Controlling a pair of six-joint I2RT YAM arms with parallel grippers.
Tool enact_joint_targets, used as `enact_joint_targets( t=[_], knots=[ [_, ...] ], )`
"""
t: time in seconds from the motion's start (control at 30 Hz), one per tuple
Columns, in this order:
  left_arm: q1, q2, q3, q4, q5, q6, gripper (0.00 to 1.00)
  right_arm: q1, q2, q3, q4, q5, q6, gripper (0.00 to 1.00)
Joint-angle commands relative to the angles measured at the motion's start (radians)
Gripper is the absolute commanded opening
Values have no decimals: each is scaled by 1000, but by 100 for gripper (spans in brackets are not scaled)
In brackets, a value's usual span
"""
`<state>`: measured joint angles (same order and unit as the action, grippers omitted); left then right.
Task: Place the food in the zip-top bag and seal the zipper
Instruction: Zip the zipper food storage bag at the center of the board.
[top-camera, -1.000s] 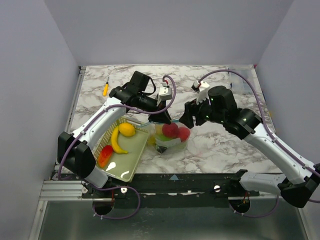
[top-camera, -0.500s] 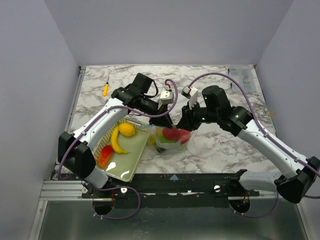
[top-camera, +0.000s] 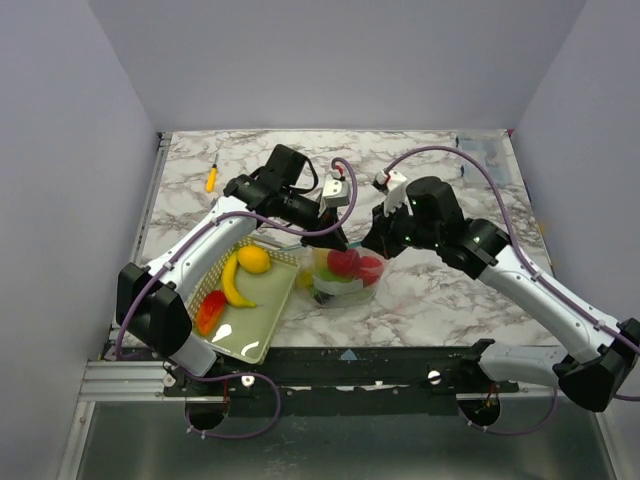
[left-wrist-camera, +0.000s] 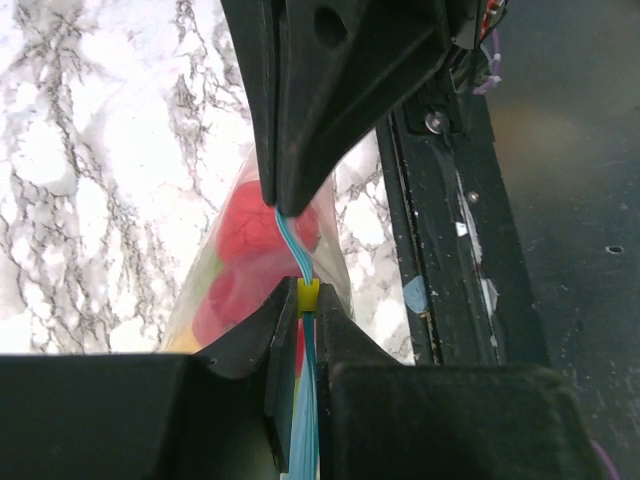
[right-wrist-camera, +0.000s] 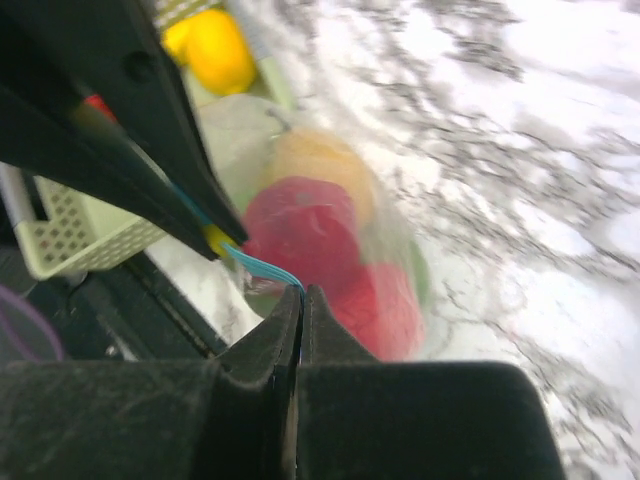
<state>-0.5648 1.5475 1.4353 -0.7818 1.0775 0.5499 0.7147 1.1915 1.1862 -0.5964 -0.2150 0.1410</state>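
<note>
While my left claw (left-wrist-camera: 305, 305) pinches the zipper (left-wrist-camera: 293, 245) atop the zip-top bag (top-camera: 340, 290), my right claw (right-wrist-camera: 301, 298) clamps it alongside. Red food (right-wrist-camera: 300, 225) sits inside the bag.

arms (top-camera: 205, 243): white links, black joints | cables (top-camera: 497, 193): purple (looping) | fingers (left-wrist-camera: 120, 410): seemingly black

Zip-top bag (top-camera: 335, 292) at bench (top-camera: 420, 300) centre, food (top-camera: 343, 262) in it (zipper (left-wrist-camera: 292, 250) up top); basket (top-camera: 250, 325) just left of it, more food inside.

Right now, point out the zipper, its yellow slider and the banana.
zipper (left-wrist-camera: 293, 250): left wrist view, blue strip's middle.
yellow slider (left-wrist-camera: 308, 292): left wrist view, its centre.
banana (top-camera: 232, 283): top view, mid-curve.
</note>
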Motion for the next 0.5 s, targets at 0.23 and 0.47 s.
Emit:
enact_joint_targets(
  t=[0.23,0.47],
  knots=[
    [13,16,20,7,-3,-31,0,-15,-237,-75,-150,490,98,0],
    [16,12,14,-2,14,-22,0,-15,-237,-40,-184,379,48,0]
  ],
)
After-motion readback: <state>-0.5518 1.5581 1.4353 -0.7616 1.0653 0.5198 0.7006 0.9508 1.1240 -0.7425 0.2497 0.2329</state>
